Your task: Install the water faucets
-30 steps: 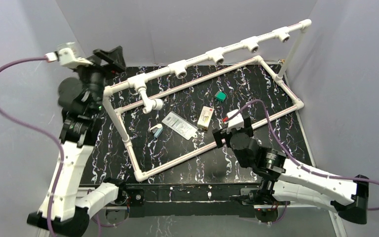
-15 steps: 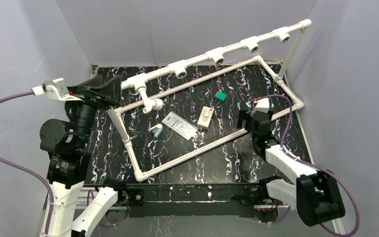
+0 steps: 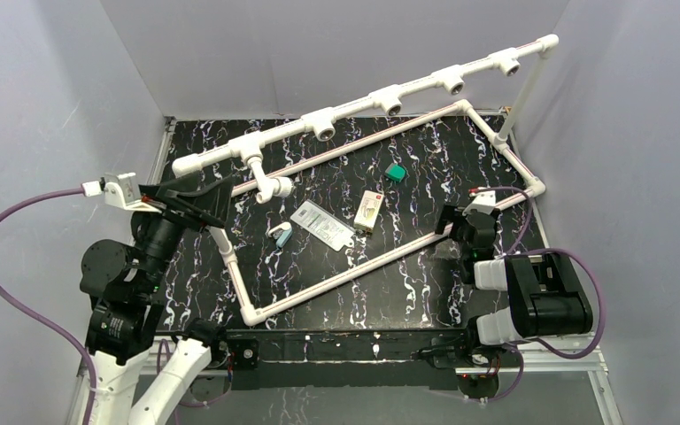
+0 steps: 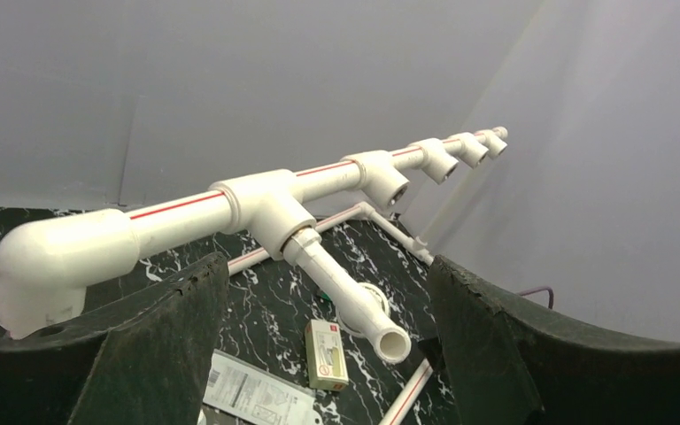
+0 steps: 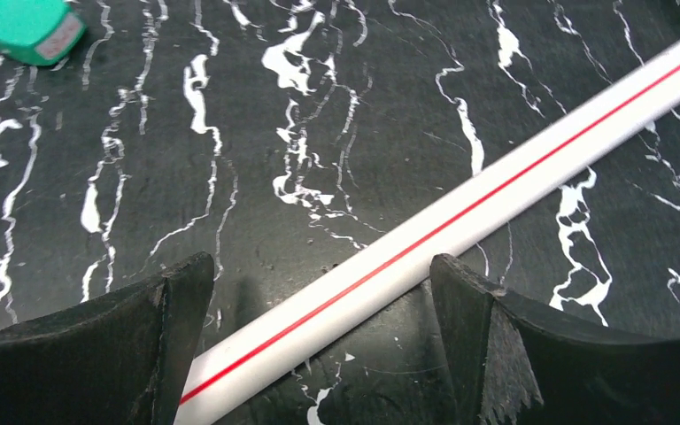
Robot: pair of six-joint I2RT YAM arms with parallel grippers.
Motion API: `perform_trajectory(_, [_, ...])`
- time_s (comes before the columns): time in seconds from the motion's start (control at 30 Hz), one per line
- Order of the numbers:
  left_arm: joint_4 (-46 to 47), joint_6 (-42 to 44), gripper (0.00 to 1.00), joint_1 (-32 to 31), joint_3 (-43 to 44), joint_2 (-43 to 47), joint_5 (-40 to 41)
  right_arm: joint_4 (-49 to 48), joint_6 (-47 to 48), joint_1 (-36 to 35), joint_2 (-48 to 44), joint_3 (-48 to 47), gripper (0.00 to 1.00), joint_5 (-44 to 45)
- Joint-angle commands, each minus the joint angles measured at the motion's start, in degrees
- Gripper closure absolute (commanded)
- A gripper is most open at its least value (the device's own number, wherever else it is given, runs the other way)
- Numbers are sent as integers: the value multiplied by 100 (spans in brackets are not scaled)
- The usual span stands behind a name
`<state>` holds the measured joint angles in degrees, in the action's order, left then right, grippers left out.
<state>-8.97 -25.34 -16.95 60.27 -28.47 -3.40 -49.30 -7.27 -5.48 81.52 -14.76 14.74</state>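
The left gripper hangs at the near-left end of the raised pipe rail, its rough black fingers spread wide and empty. It looks straight down the rail, a fair line for checking the fittings. One water faucet is seated in the leftmost tee socket: smooth white plastic, a tubular spout sloping down to an open round mouth, its knob half hidden behind. The four sockets farther right stand empty, mouths facing the arms, likely so taps can be pushed in from the near side.

A small curved white item with a light-blue block at one end lies loose on the black marbled table inside the floor frame, just left of a flat printed packet and within either arm's reach.

The right gripper hovers low, jaws wide apart and holding nothing, straddling a red-striped white pipe of that frame; a green block lies beyond.
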Motion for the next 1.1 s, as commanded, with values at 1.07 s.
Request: perform_trajectory(1.07, [-1023,1090,20,-1377,-86,227,557,-3026,993,-111,924,604,1,-724])
